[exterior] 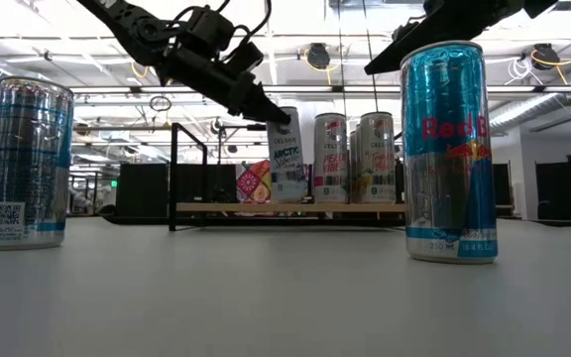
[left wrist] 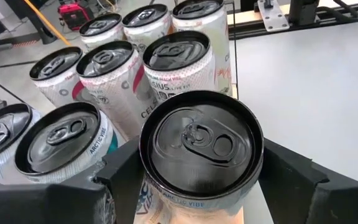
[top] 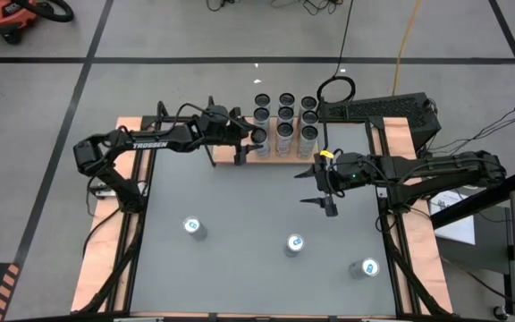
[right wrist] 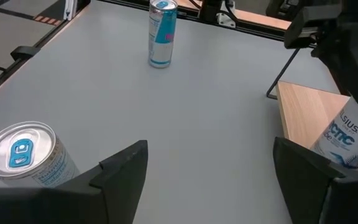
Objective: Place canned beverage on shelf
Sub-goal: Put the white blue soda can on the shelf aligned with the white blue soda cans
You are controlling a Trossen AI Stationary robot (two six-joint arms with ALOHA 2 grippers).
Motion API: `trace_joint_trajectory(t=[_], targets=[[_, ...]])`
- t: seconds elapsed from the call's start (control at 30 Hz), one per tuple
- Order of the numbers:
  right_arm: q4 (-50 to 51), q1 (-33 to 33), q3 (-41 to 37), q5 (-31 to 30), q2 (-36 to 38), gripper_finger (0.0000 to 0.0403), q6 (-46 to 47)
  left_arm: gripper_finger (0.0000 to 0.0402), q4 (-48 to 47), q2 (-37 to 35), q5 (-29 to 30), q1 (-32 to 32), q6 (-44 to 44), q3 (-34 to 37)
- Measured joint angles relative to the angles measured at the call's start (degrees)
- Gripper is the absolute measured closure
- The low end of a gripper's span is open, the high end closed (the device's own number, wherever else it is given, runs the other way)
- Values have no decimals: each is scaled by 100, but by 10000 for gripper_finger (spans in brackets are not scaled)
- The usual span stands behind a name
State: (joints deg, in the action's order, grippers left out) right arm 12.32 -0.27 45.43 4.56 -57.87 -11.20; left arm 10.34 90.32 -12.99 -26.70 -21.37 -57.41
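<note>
High view shows the left gripper (top: 256,136) at the left end of the shelf (top: 271,158), at the far side of the grey table (top: 240,215). Its two fingers are closed around a white can (left wrist: 201,149) with a black top. The left wrist view shows a finger on each side of this can. The low view shows the can standing up on the wooden board of the shelf. Many more cans (top: 286,121) stand in rows on the shelf just beside it.

The right gripper (top: 329,192) hangs over the table, near the right end of the shelf. Its fingers are spread apart and hold nothing.

Three blue and silver cans stand on the table near the front: one on the left (top: 193,227), one in the middle (top: 295,244) and one on the right (top: 367,267).
</note>
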Motion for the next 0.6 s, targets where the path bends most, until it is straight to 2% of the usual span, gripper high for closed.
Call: trace_joint_trajectory(t=[0.6], targets=[[113,0,0,2,-2,124,7,143,127,109,-32,-103,-38,0]])
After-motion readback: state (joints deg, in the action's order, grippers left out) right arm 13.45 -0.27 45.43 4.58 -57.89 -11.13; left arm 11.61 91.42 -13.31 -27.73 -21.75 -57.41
